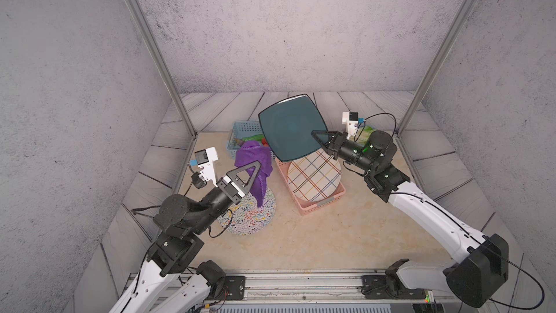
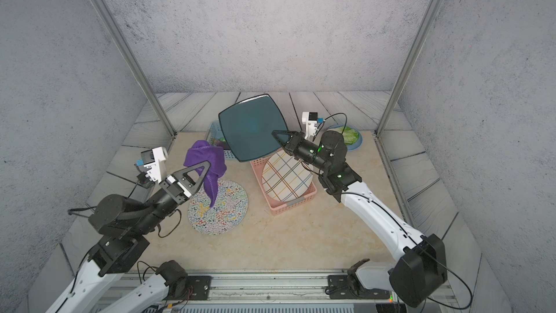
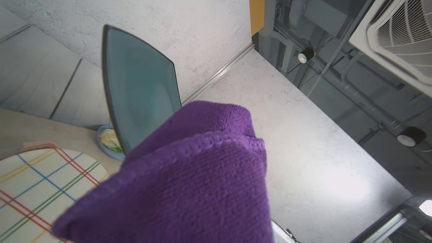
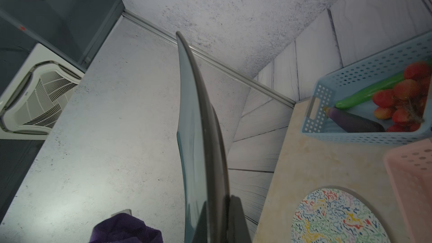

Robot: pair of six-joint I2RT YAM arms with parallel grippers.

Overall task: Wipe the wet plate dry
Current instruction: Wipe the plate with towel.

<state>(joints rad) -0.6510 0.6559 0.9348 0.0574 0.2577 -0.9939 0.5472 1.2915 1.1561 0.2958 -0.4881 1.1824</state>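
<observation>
The plate (image 1: 288, 127) (image 2: 251, 127) is dark teal and square, and it is held up on edge above the table at the back centre. My right gripper (image 1: 319, 135) (image 2: 278, 135) is shut on its right rim; the right wrist view shows the plate (image 4: 198, 136) edge-on between my right gripper's (image 4: 217, 206) fingers. Left of the plate, my left gripper (image 1: 255, 166) (image 2: 206, 165) is shut on a purple cloth (image 1: 255, 153) (image 2: 207, 155), which hangs down. In the left wrist view the cloth (image 3: 187, 171) hides the fingers, with the plate (image 3: 140, 90) just beyond it.
A round squiggle-patterned plate (image 1: 252, 215) lies on the table under the cloth. A pink basket (image 1: 322, 203) holds a plaid plate (image 1: 313, 179) below the raised plate. A blue basket (image 1: 243, 127) of vegetables sits at the back. A small blue dish of lettuce (image 2: 349, 137) is at the back right.
</observation>
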